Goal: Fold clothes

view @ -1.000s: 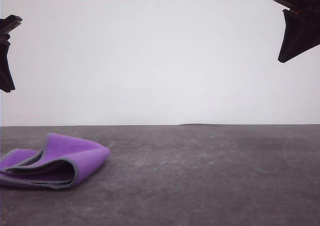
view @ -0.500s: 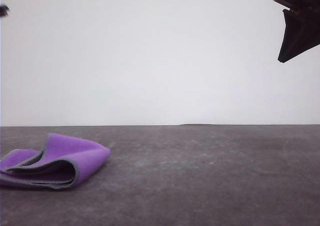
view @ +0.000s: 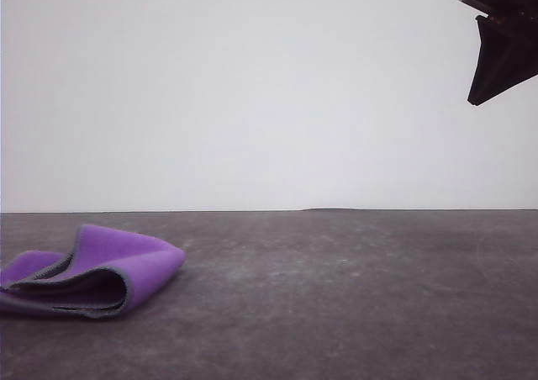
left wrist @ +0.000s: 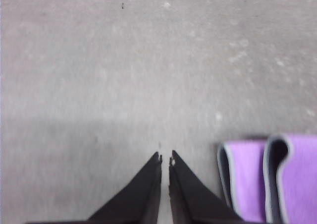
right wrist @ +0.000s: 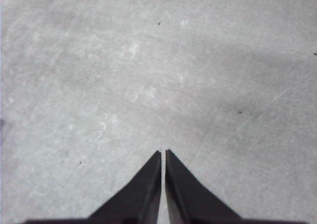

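- Your left hand (left wrist: 165,159) has left the front view since a second ago, when it hung at the left edge; the purple cloth (view: 92,271) and right hand (view: 496,52) have not shifted.
- The cloth lies loosely folded, front-left on the grey surface (view: 336,296), its left end cut off.
- In the left wrist view the left hand's fingers are together, empty, just beside the cloth (left wrist: 270,177).
- Your right hand (right wrist: 163,154) hangs high, fingers together over bare surface.

Folded loosely on the near left of the grey table (view: 353,296): purple cloth (view: 101,271) with grey edging (upper layer curled over). High at far right, well apart: black right gripper (view: 502,44), hanging against the white wall (view: 252,94).
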### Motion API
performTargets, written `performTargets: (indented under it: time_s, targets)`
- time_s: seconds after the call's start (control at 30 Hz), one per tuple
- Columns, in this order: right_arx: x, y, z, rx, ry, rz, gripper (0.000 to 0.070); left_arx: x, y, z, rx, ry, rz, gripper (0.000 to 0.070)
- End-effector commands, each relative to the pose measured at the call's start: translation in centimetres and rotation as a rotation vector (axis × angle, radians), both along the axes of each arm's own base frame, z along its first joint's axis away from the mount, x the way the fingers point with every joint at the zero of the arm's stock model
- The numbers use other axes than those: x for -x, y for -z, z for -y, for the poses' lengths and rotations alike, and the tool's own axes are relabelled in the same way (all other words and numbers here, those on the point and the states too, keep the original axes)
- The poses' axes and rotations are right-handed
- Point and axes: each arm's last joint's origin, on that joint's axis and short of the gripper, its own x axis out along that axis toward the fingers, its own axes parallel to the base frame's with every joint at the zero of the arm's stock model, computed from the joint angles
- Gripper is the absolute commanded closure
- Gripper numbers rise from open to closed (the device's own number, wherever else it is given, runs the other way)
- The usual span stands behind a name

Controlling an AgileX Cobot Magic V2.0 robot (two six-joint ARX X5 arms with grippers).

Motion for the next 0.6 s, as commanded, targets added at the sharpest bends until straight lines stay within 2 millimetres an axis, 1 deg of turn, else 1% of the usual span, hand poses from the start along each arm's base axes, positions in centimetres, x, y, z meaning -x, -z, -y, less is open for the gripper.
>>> performTargets:
  time_s: [0.0, 0.07, 0.17, 0.3, 0.57]
  targets:
    - [-0.4, -0.2, -0.1, 0.002, -0.01, 0.01, 0.0692, 0.9, 0.8, 0.0, 0.014, -0.011, 0.056, 0.0683]
    - [-0.4, -0.2, -0.1, 0.002, -0.01, 0.01, 0.0692, 1.6, 2.1, 0.0, 0.015, -0.012, 0.087, 0.0684]
    - [-0.4, -0.2, -0.1, 0.002, -0.01, 0.01, 0.0692, 2.3, 3.7, -0.1, 0.02, -0.016, 0.107, 0.0684]
    - [-0.4, -0.2, -0.1, 0.002, -0.01, 0.01, 0.0692, 2.6, 5.2, -0.2, 0.02, -0.033, 0.12, 0.0683]
    - [-0.4, -0.2, -0.1, 0.002, -0.01, 0.01, 0.0692, 3.0, 5.8, -0.6, 0.009, -0.075, 0.165, 0.0683]
